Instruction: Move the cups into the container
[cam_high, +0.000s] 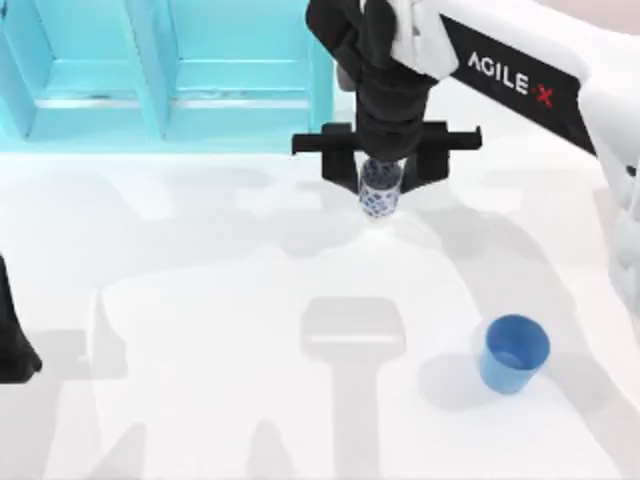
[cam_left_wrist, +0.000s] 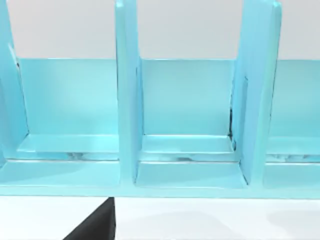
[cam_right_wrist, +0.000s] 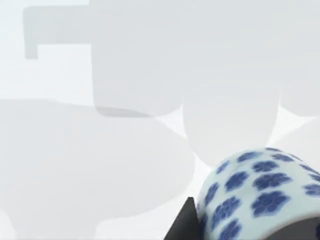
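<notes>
I'm gripping the blue-flowered white cup (cam_high: 380, 190) in my right claw (cam_high: 381, 180), its fingers closed on it, near the desk's (cam_high: 200, 330) far edge beside the turquoise divided container (cam_high: 165, 100). The plain blue tapered cup (cam_high: 514, 352) is standing apart, front right. My left arm (cam_high: 15, 340) is idling at the left edge.

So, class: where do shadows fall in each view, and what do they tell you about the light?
Top view: soft grey shadows of arm and right gripper spread over the table, and the blue cup casts one toward the left, so light comes from above. Right wrist view: broad pale shadows lie on the table beyond the patterned cup. Left wrist view: the container is evenly lit, with faint shadows below.
</notes>
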